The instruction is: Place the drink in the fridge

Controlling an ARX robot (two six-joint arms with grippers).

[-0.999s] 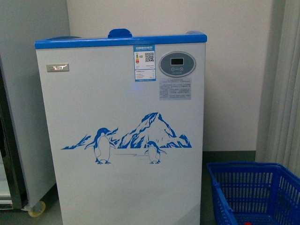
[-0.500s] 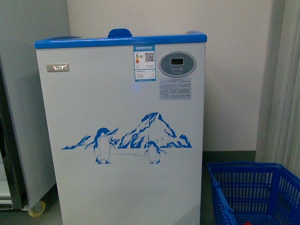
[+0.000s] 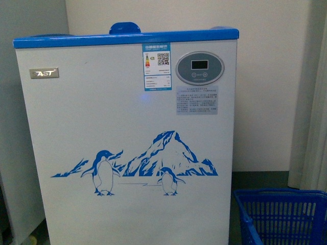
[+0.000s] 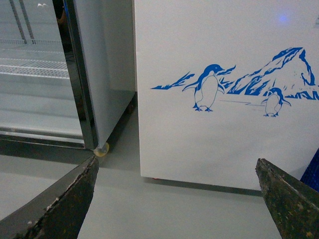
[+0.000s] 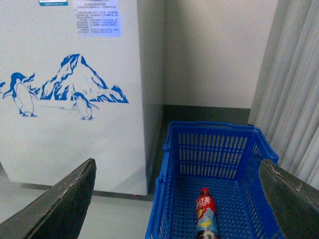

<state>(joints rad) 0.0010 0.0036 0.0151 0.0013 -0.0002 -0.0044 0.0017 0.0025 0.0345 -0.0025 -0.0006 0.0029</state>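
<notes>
fridge point(image 3: 127, 132) fills the front view: white body, glossy blue rim point(image 3: 127, 39) along the top, oval grey display point(image 3: 200, 67) high on the right of its face. energy sticker point(image 3: 156, 66) sits just beside the display, and the blue penguin-and-mountain picture point(image 3: 138, 166) is low on the front. lids can't be made out from this angle, only a blue hump above the rim. neither arm shows in the front view.

drink point(image 5: 206, 219) is not in the fridge. it lies on its side on the bottom of the blue mesh basket point(image 5: 214, 128), red cap end toward the room's back wall, red label facing up. the basket stands on the floor just beside the fridge's right side, with a grey curtain point(image 5: 294, 99) near it.

right gripper point(image 5: 177, 167) is spread wide with nothing between its dark fingers. it is in front of the basket and apart from the drink.

left gripper point(image 4: 175, 167) is also spread wide and empty, facing the lower front of the fridge. tall grey cabinet point(image 4: 107, 74) stands beside the fridge's left side, its caster point(image 4: 101, 149) on the grey floor.
</notes>
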